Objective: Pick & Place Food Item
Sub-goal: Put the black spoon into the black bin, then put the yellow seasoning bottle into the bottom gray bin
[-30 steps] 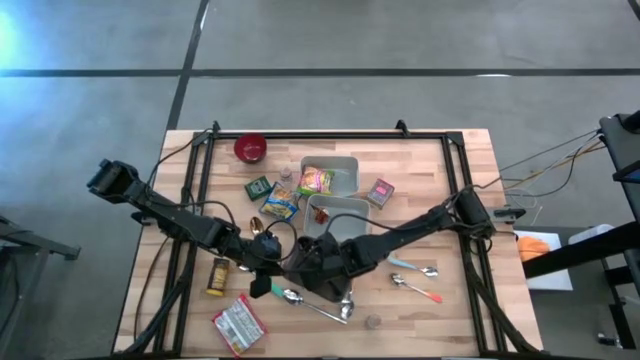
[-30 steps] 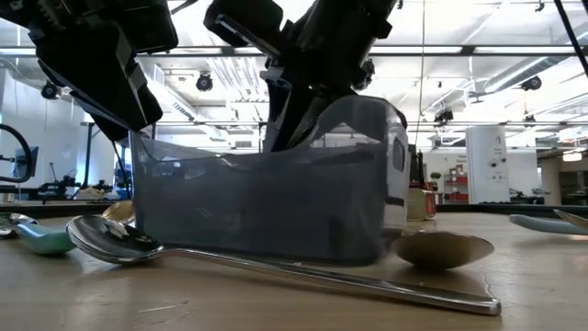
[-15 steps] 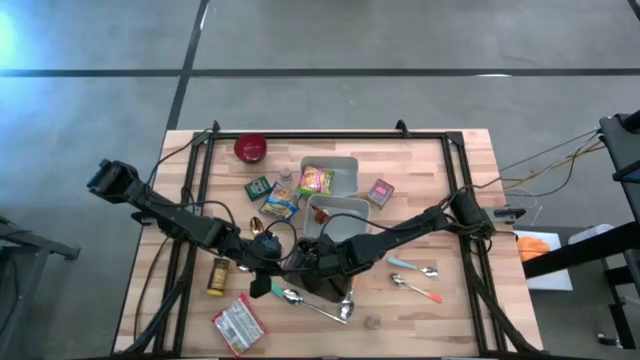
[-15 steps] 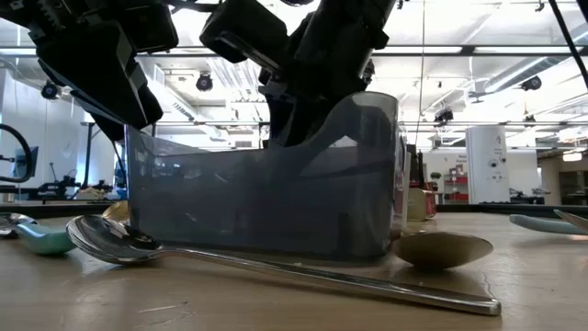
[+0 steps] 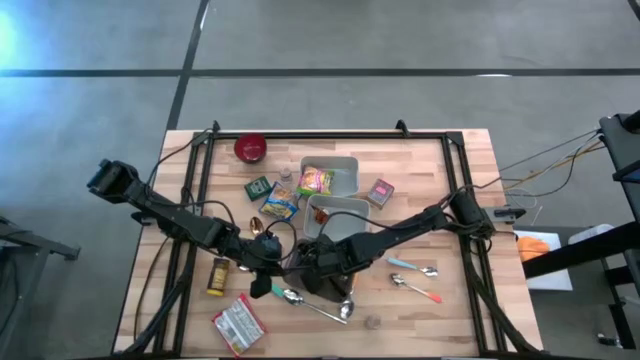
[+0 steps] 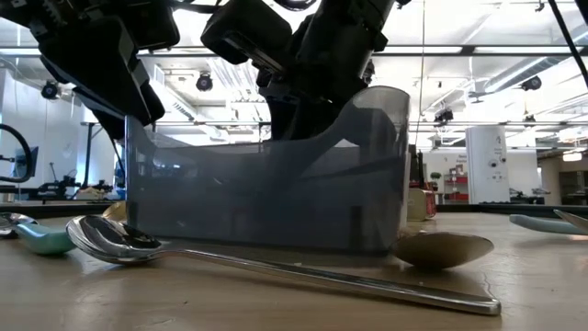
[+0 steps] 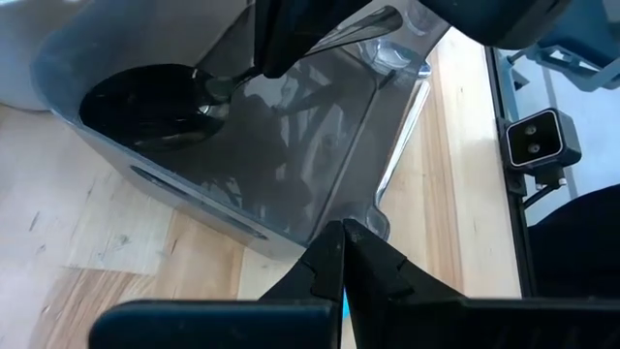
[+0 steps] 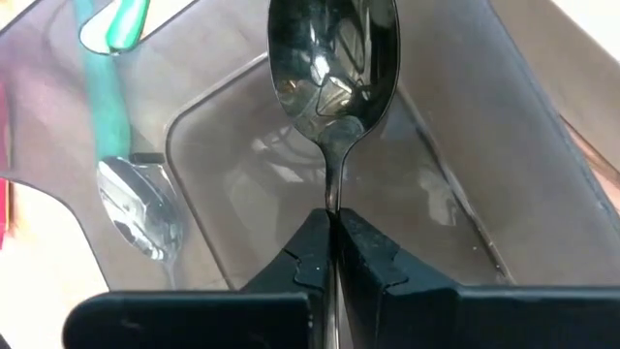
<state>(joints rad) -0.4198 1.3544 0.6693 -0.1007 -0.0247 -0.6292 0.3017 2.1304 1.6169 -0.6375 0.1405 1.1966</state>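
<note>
The right gripper (image 8: 334, 233) has its jaws pinched tight on the thin handle of a steel spoon (image 8: 334, 58), held so that the spoon's bowl hangs inside the grey see-through bin (image 6: 266, 202). The fingers grip the handle close to the bowl and reach down past the tall wall, below the rim. The left gripper (image 7: 344, 247) has its jaws closed, tips meeting right at the bin's outer wall, probably to brace the light bin against sliding. Whether it pinches the rim or only presses on it cannot be told. So the thing in hand is cutlery, not food. The food lies untouched beyond the bin: a bright noodle packet (image 5: 316, 180) sits in a tray (image 5: 346, 165) well behind the bin, with small packets (image 5: 280, 200) just beside that tray. A red-and-white pack (image 5: 238, 322) lies near the bin at the table's front edge. A long spoon (image 6: 119, 241) rests on the wood just in front of the bin, and a teal-handled spoon (image 8: 107, 87) shows through the bin's wall. No label or print on any packet can be read from here.
</note>
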